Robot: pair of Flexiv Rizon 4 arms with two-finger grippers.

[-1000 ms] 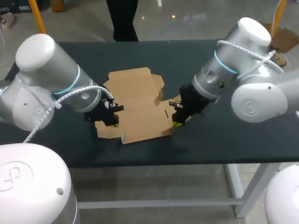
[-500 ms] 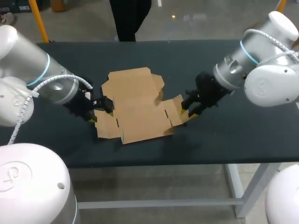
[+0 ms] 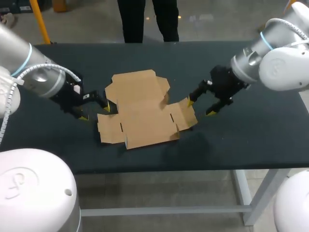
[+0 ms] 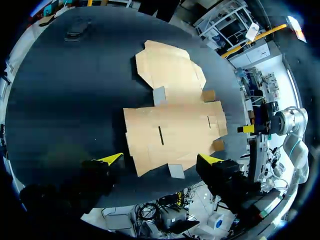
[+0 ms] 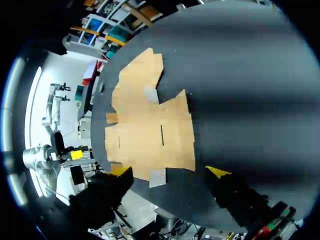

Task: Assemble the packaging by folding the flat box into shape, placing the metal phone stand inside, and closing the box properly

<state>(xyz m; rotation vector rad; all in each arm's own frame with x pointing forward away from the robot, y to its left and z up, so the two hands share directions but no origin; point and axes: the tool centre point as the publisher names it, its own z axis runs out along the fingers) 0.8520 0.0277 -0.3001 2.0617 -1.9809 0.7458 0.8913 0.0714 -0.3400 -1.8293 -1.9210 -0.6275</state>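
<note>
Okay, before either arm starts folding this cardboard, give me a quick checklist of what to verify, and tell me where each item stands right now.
1. Flat box lying unfolded on the table: ok.
2. Left gripper open and empty, beside the box's left edge: ok.
3. Right gripper open and empty, beside the box's right flap: ok.
4. Nothing lying on the cardboard: ok.
5. Phone stand located: cannot tell. A small dark object near the table's far edge in the left wrist view may be it.
</note>
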